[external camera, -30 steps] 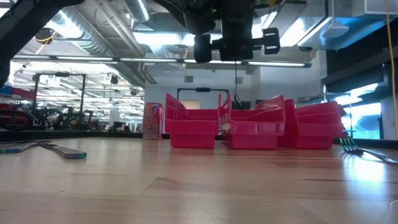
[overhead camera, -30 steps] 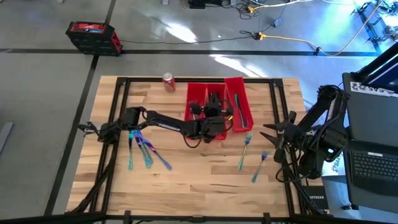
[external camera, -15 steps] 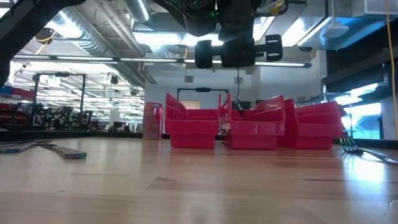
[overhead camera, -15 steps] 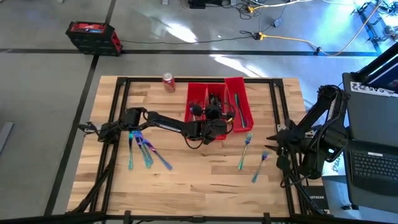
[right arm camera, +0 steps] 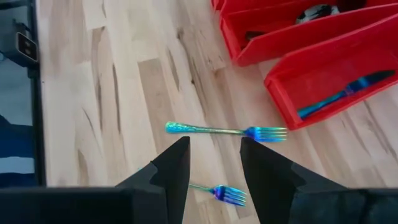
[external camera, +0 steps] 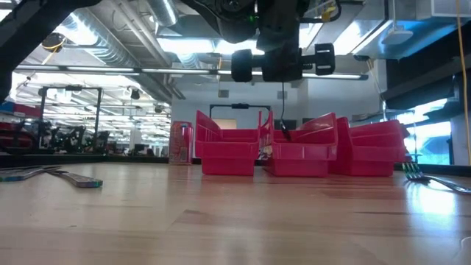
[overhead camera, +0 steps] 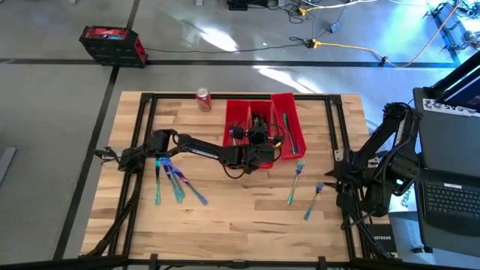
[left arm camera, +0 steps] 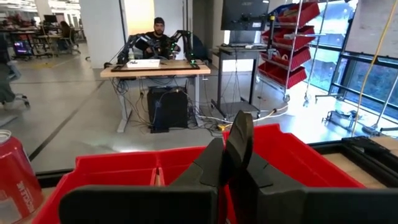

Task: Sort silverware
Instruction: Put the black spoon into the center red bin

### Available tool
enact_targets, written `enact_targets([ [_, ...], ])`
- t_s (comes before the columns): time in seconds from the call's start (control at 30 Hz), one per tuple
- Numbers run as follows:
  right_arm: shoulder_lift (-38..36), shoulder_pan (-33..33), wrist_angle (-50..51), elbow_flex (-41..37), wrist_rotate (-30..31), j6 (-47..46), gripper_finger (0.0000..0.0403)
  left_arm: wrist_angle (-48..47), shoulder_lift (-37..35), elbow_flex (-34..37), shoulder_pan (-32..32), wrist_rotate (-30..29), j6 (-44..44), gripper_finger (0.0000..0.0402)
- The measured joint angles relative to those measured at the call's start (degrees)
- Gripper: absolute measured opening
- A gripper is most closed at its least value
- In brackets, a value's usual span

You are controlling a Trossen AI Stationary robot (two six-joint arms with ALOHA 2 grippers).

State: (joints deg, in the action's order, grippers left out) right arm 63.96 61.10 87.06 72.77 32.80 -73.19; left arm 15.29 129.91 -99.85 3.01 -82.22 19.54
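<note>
Silverware: two forks on table | knife in red bin

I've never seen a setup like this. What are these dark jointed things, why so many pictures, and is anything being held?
They are two robot arms at a wooden table, each ending in a two-finger gripper. One picture looks straight down, one looks level across the tabletop, and two come from cameras on the arms' wrists.

The left gripper reaches over the red bins, its fingers shut; a piece of cutlery is held in it. The right gripper is lowering at the table's right edge, fingers apart and empty, above two forks.

A cluster of coloured cutlery lies on the left side of the table, a knife lies in one bin, and a soda can stands at the far edge.
</note>
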Motion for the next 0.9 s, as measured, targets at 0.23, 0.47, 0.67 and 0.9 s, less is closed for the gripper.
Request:
enact_targets([
  [0.23, 0.0, 0.0, -3.33, 0.0, -0.04, 0.0, 0.0127, 0.13, 0.02, 0.0, 0.04, 1.53, -1.13, 0.0],
  [0.47, 0.0, 0.0, -6.09, 0.0, -0.04, 0.0, 0.0127, 0.07, 0.0, 0.0, 0.0, -0.58, -2.1, 0.0],
  [0.67, 0.0, 0.0, -7.94, 0.0, -0.05, 0.0, 0.0127, 0.2, 0.0, 0.0, -0.02, -1.09, -2.02, 0.0],
  [0.9, 0.0, 0.0, -7.95, 0.0, -0.07, 0.0, 0.0127, 0.26, 0.0, 0.0, -0.11, 0.24, -3.14, 0.0],
])
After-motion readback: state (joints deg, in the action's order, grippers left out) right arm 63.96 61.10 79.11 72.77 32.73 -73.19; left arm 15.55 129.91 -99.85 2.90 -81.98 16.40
